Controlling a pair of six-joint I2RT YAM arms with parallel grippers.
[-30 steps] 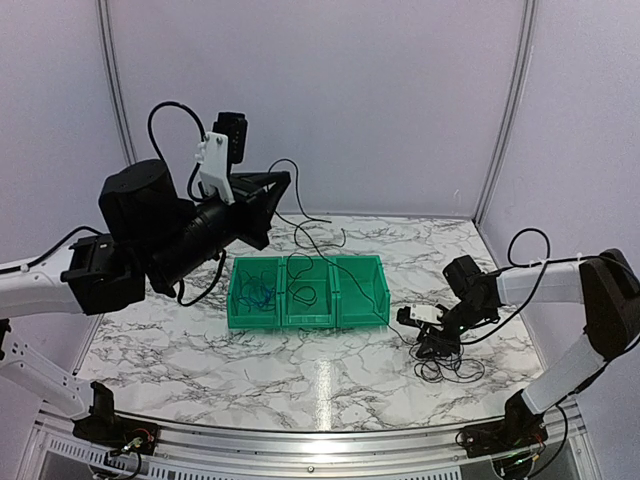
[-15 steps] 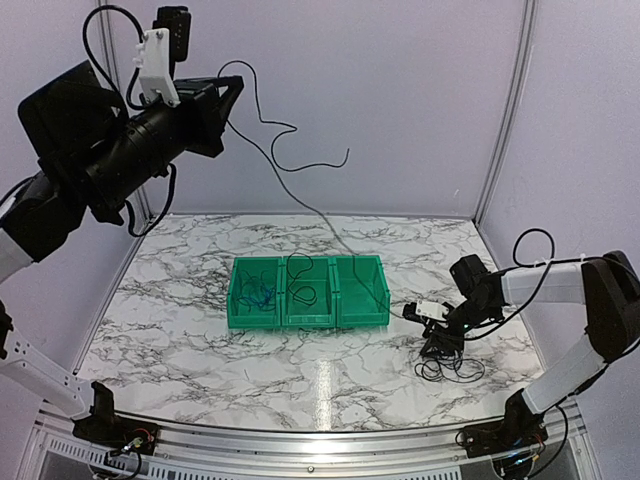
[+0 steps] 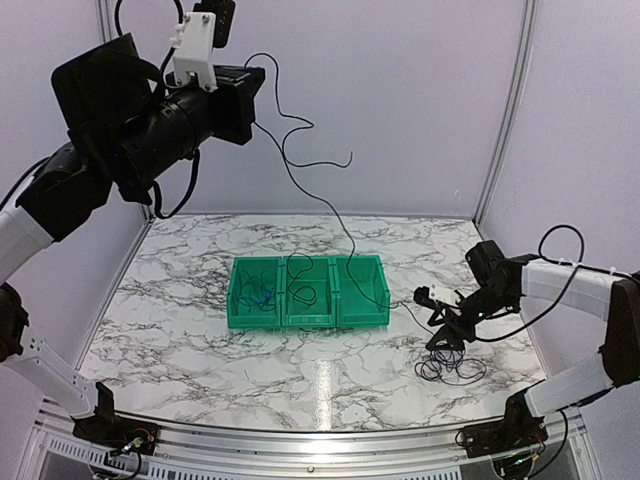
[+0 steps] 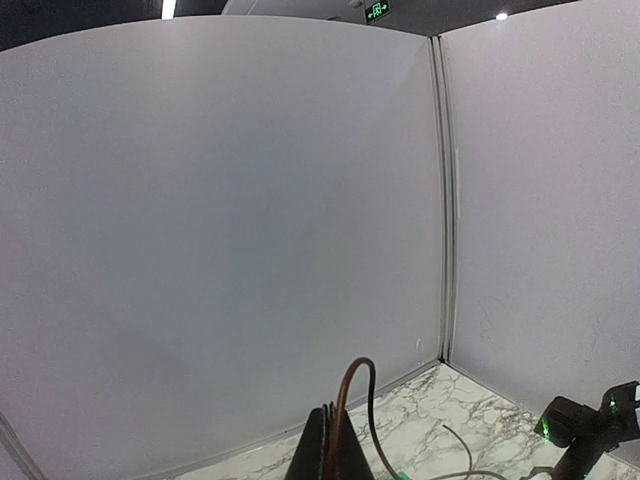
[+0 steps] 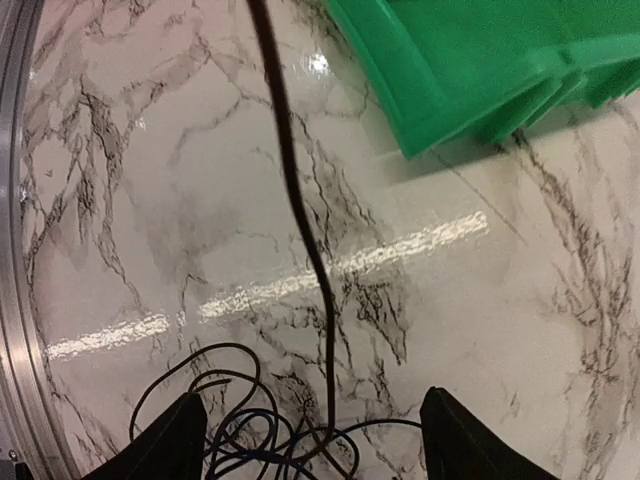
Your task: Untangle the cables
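Marble-look white counter [image 3: 200, 340], glossy and grey-veined, spreads across the cell, with pale lilac wall panels [image 3: 400, 100] closing it in and a metal rail [image 3: 320, 440] along the near edge. Biggest thing in the air is the left arm [image 3: 130, 130], bulky matte black, hoisted high at the far left, and the left jaws are clenched tight on the long black cable [image 3: 300, 165]. It's a hair-thin cord that kinks and curls in mid-air against the back wall, then slants down past the bin's right end to the counter. Centre stage is the green bin [image 3: 308, 322], one rigid plastic tray with three pockets and sharp rims. The left pocket holds a small scribble of blue cable [image 3: 260, 295], the middle pocket a loose black cable loop [image 3: 308, 293]. Right of the bin, the right arm [image 3: 565, 280], white shell with black joints, reaches in low, and the right jaws are spread wide, gripping nothing. In the wrist view the black fingers [image 5: 175, 440] stand either side of the descending cord without touching it. Just beneath them, on bare marble, lies the tangle of cables [image 3: 452, 366], thin round loops, black with a blue strand among them. It sits near the bin's right end, not touching it.
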